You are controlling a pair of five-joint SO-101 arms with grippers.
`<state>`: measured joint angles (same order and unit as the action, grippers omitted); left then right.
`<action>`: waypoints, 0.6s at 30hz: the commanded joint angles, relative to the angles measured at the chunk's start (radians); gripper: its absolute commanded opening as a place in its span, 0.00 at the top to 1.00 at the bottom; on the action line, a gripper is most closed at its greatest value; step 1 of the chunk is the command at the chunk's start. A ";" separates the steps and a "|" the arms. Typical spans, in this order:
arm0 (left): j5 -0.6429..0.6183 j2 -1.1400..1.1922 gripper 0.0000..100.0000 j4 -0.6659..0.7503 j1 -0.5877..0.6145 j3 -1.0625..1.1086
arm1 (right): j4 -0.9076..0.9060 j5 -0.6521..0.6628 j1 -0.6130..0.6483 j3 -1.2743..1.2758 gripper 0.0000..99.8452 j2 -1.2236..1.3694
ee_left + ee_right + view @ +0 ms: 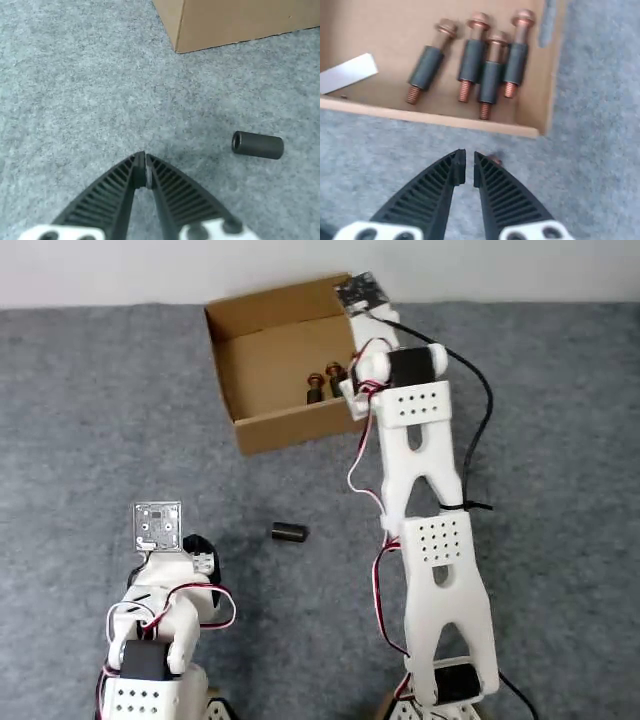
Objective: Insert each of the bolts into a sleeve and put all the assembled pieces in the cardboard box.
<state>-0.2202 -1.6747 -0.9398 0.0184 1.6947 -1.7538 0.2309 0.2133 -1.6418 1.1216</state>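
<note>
— Sleeve (257,145)?
— Lying on its side on the grey counter (75,75), loose, ahead of the left hand (145,170) and off toward the right arm's side. Near, not touching.
— And that hand?
— Pinched tight at the tips, gripping nothing.
— Right hand (469,162)?
— Parted by a sliver, empty, hanging just outside the cardboard box (430,120), near its corner.
— Inside?
— Four assembled pieces (471,59), side by side on the box floor.
— Anything unclear?
— Small coppery bit (494,160), half hidden behind one fingertip; cannot tell what. From above, some of those pieces covered by the right arm.
</note>
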 commanded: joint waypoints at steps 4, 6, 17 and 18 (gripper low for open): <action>0.005 -0.008 0.99 0.031 0.009 -0.004 | -0.044 0.051 -0.071 0.035 0.99 -0.059; 0.005 -0.008 0.99 0.031 0.009 -0.004 | -0.042 0.100 -0.085 0.126 0.97 -0.061; 0.005 -0.008 0.99 0.031 0.009 -0.004 | 0.064 0.117 -0.096 0.359 0.85 -0.059; 0.005 -0.008 0.99 0.031 0.009 -0.004 | 0.074 0.117 -0.097 0.374 0.86 -0.059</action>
<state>-0.2202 -1.6747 -0.9383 0.0184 1.6947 -1.7139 0.3383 0.1258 -1.2858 1.1216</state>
